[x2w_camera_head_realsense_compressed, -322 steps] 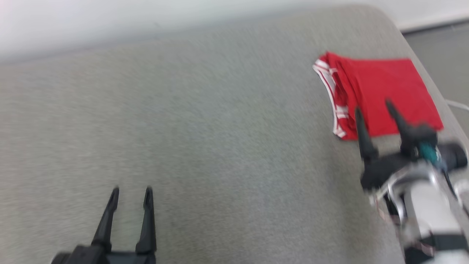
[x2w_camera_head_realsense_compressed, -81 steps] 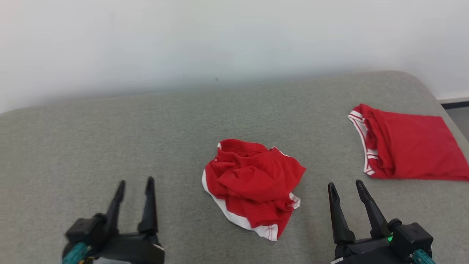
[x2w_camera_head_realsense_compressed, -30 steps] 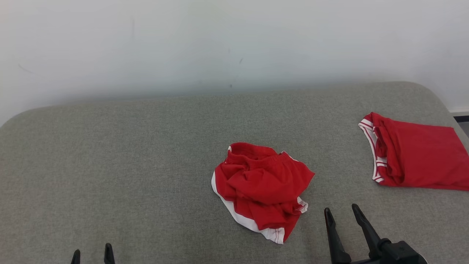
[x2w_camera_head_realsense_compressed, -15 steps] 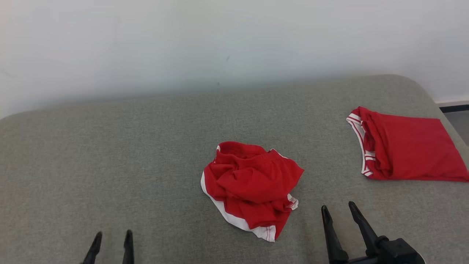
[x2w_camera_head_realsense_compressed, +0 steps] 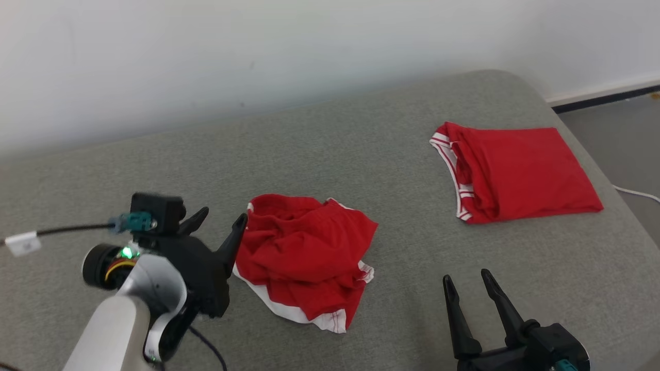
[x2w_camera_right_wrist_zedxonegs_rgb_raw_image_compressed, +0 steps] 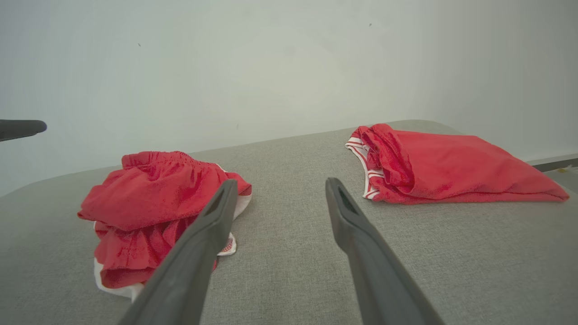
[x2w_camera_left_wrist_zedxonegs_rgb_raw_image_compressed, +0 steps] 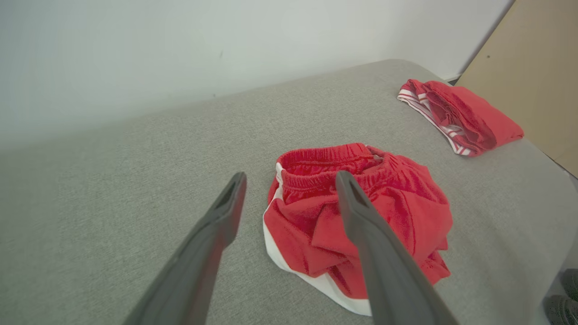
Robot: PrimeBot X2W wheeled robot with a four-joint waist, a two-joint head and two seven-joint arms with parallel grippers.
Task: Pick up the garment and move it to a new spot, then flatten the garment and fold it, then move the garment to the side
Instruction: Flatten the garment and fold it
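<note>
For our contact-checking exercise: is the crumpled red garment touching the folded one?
Apart. The head view shows bare grey surface between the crumpled garment and the folded garment.

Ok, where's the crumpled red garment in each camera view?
Head view: crumpled garment, lower centre.
Left wrist view: crumpled garment, centre, slightly right.
Right wrist view: crumpled garment, left of centre.
Shared landmark: folded garment, to its right in all three.

Bare grey surface [x2w_camera_head_realsense_compressed: 402, 170] between crumpled garment [x2w_camera_head_realsense_compressed: 304, 257], folded garment [x2w_camera_head_realsense_compressed: 521, 172]; wall [x2w_camera_head_realsense_compressed: 258, 51] behind.
</note>
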